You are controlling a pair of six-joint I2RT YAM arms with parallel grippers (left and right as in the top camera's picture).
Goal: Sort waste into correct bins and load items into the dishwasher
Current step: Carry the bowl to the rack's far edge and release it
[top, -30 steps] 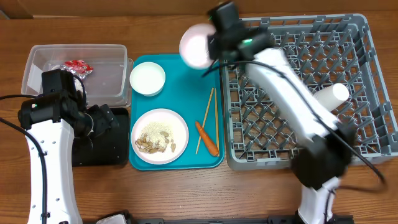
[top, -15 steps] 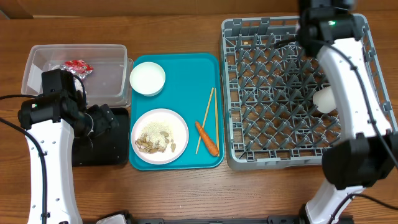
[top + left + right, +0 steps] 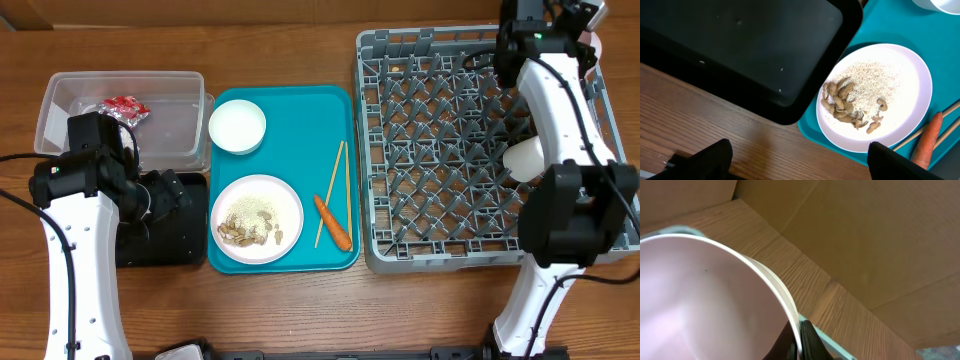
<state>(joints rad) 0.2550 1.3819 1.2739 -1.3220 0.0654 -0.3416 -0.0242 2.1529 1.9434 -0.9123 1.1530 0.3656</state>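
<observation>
1. Right gripper [image 3: 799,336], upper right of the overhead view, is clamped on the rim of a white bowl [image 3: 705,295] above the far corner of the dish rack [image 3: 450,150].
2. Left gripper [image 3: 800,162] is spread wide and empty over the black tray [image 3: 740,45], left of frame.
3. On the teal tray [image 3: 300,110], centre: plate [image 3: 257,218] with peanut shells [image 3: 840,100], carrot [image 3: 333,222], chopsticks [image 3: 335,190], second bowl [image 3: 237,127].
4. The red wrapper [image 3: 125,107] lies in the clear tub [image 3: 60,100], and the cup [image 3: 525,155] in the rack.

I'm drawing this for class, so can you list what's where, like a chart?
right gripper: shut on rim of white bowl
left gripper: open, empty, over black tray
dish rack: white cup inside
teal tray: small bowl, plate with peanut shells and rice, chopsticks, carrot
clear tub: red wrapper inside
</observation>
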